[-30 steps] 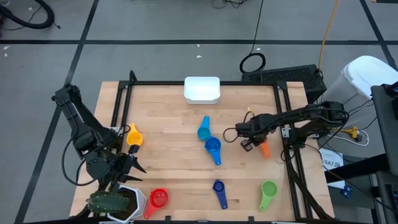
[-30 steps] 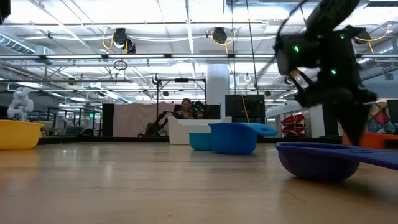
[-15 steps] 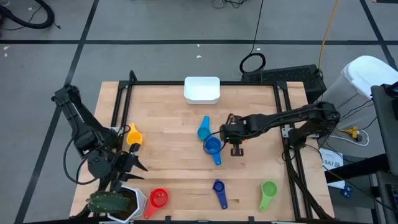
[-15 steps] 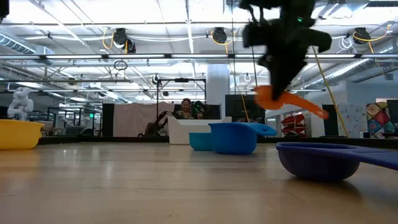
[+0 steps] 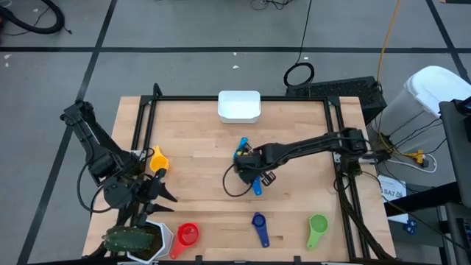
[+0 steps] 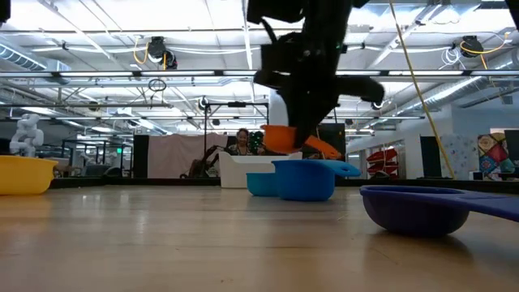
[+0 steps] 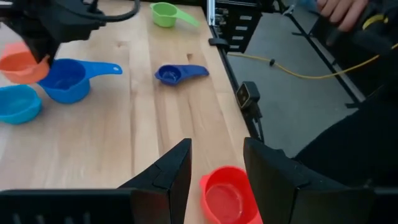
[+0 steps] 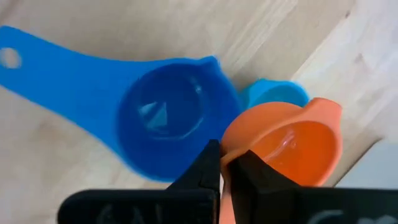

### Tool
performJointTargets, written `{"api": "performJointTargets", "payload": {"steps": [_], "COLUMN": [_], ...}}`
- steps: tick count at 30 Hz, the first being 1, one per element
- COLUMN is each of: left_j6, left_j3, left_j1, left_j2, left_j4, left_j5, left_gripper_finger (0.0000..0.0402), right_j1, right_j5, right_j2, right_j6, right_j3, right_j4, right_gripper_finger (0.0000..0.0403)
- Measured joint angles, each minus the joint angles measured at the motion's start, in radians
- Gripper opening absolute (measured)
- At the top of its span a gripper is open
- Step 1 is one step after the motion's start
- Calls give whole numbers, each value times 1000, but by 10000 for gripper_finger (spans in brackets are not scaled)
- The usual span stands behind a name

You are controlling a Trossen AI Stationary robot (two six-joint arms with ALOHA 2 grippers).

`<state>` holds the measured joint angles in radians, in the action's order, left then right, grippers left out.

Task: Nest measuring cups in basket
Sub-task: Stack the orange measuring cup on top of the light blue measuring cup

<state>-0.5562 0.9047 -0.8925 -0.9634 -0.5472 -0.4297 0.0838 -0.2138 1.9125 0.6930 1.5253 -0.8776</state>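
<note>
My right gripper (image 8: 225,163) is shut on the orange measuring cup (image 8: 292,146) and hangs near the table's middle (image 5: 246,162). It is just above a mid-blue cup (image 8: 168,121) and a light-blue cup (image 5: 241,154) that sit side by side on the wood. The white basket (image 5: 239,107) stands at the far edge. Yellow (image 5: 157,159), red (image 5: 188,235), dark-blue (image 5: 259,224) and green (image 5: 317,224) cups sit on the table. My left gripper (image 7: 216,149) is open at the front left, above the red cup (image 7: 227,196), touching nothing. My right gripper pinches the orange cup between its two fingers where the handle meets the bowl's rim (image 8: 231,148). The fingers come steeply from above. The cup is lifted clear, bowl opening up, and its handle (image 6: 324,148) slopes a little downward over the mid-blue cup.
A white pot with a green plant (image 5: 136,239) stands at the front left corner beside my left arm. Black frame rails (image 5: 333,132) run along the table's left, right and far sides. A person's hand (image 7: 339,9) shows beyond the table's right side.
My right gripper has lifted the orange cup off the table at the right and carried it toward the table's middle, rolling its wrist on the way. The cup now hangs over the two blue cups.
</note>
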Motion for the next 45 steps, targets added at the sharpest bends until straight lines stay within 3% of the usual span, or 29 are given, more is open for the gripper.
{"api": "performJointTargets", "payload": {"steps": [11,20,24,39,45], "left_j6": [-3,-3,-3,17,27], "left_j3": [0,0,0,0,0], "left_j1": [-6,-6,-6,-6,-6], "left_j2": [0,0,0,0,0], "left_j4": [43,62,85,87,87], "left_j5": [-25,-27,-34,-43,-42], "left_gripper_finger": [150,149,150,150,149], "right_j1": [-51,-63,-72,-83,-82], "right_j5": [-25,-15,32,32,35], "right_j2": [1,1,1,1,1], "right_j6": [379,583,610,564,545], "right_j3": [5,5,-4,-73,-73], "right_j4": [51,139,134,186,194], "right_gripper_finger": [0,0,0,8,51]}}
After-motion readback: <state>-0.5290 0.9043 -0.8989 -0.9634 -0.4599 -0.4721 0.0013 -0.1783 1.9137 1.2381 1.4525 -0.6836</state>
